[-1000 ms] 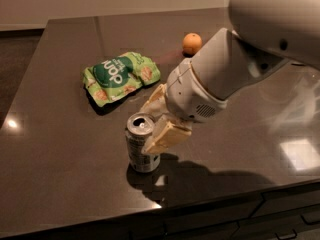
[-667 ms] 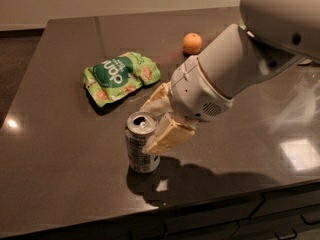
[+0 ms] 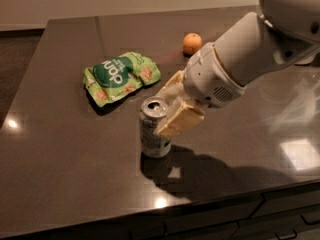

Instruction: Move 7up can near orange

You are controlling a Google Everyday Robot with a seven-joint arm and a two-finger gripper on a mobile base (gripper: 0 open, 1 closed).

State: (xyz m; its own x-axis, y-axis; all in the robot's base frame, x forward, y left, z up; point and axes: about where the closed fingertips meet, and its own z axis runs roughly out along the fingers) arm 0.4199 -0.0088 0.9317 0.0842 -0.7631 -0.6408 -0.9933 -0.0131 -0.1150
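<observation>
Barely begun: the cream gripper (image 3: 161, 110) has just closed on the silvery aluminium 7up can (image 3: 150, 141), and I have it in my grasp. The small round orange fruit (image 3: 192, 43) is lying well beyond it.

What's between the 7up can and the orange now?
In the camera view, only the gripper, at the 7up can, crosses the line to the orange; the table is otherwise bare. The snack bag lies left.

White rounded arm (image 3: 250, 49) ends in a cream-coloured tool (image 3: 162, 112).

7up can (image 3: 153, 131) at claw (image 3: 171, 104), orange (image 3: 192, 43) apart
</observation>
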